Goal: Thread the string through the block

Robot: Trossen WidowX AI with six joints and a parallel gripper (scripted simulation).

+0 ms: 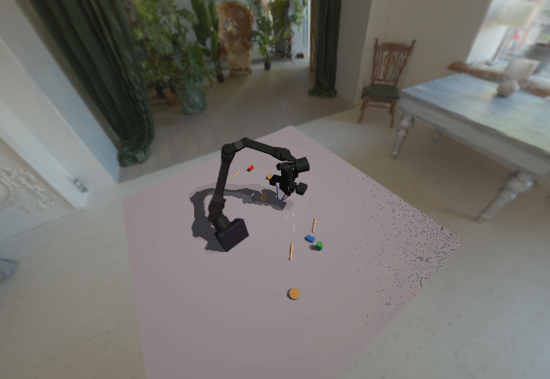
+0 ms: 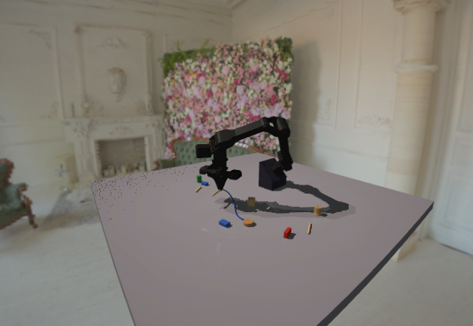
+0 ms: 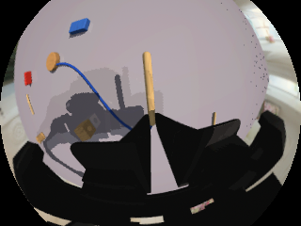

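Note:
My gripper (image 2: 220, 189) (image 3: 150, 117) is shut on the string's wooden stick (image 2: 216, 192) (image 3: 149, 85), at the string end, above the table. The stick's free end points away from the fingers. The fingertips are hard to see in the top view. The blue string (image 1: 277, 190) (image 2: 233, 202) (image 3: 91, 86) runs from the fingers to the round wooden button (image 1: 269, 176) (image 2: 248, 222) (image 3: 53, 61), outside the block. The wooden block (image 1: 264, 197) (image 2: 250, 201) (image 3: 86, 130) stands in the arm's shadow, apart from the gripper; its hole shows only faintly in the wrist view.
A blue piece (image 2: 224, 223) (image 3: 79, 26) lies near the button. A red piece (image 1: 251, 168) (image 2: 287, 232), a loose stick (image 1: 236, 174) (image 2: 309, 228) and a wooden cylinder (image 2: 317, 210) lie apart. Two loose sticks (image 1: 314, 225) (image 1: 290, 251), a green cylinder (image 1: 319, 245) and a disc (image 1: 294, 293) lie elsewhere.

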